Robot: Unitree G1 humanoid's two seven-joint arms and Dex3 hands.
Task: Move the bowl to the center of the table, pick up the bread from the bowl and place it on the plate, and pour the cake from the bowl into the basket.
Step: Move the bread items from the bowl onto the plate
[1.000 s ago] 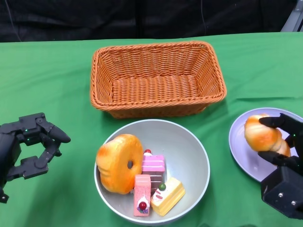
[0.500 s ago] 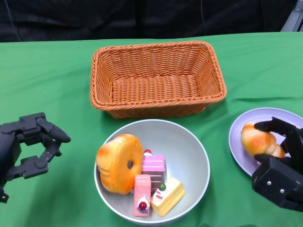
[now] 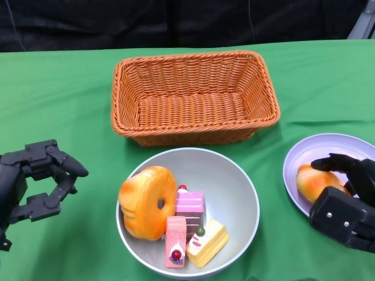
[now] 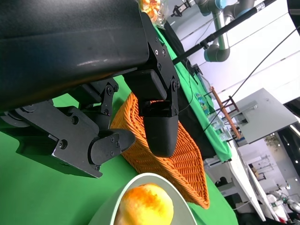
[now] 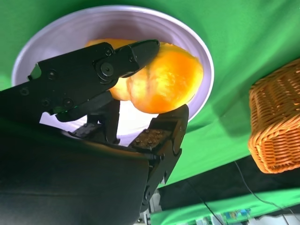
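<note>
A grey bowl [image 3: 246,181] sits at the table's front centre. It holds a ring-shaped orange bread [image 3: 146,202] and three cake pieces: pink [image 3: 189,202], red [image 3: 176,241] and yellow [image 3: 208,235]. On the lilac plate [image 3: 328,143] at the right lies an orange bread roll [image 3: 313,181], just being let go by my right hand [image 3: 345,199]. The right wrist view shows the roll [image 5: 164,84] between opening black fingers [image 5: 93,70] on the plate [image 5: 140,14]. My left hand [image 3: 35,181] hovers left of the bowl, fingers apart and empty.
An orange wicker basket [image 3: 193,99] stands behind the bowl, with nothing in it that I can see. It also shows in both wrist views as a basket [image 5: 276,122] and a basket [image 4: 173,164]. Green cloth covers the table [image 3: 58,105].
My right hand has lowered the bread roll onto the plate. The left hand, bowl and basket have stayed put.
</note>
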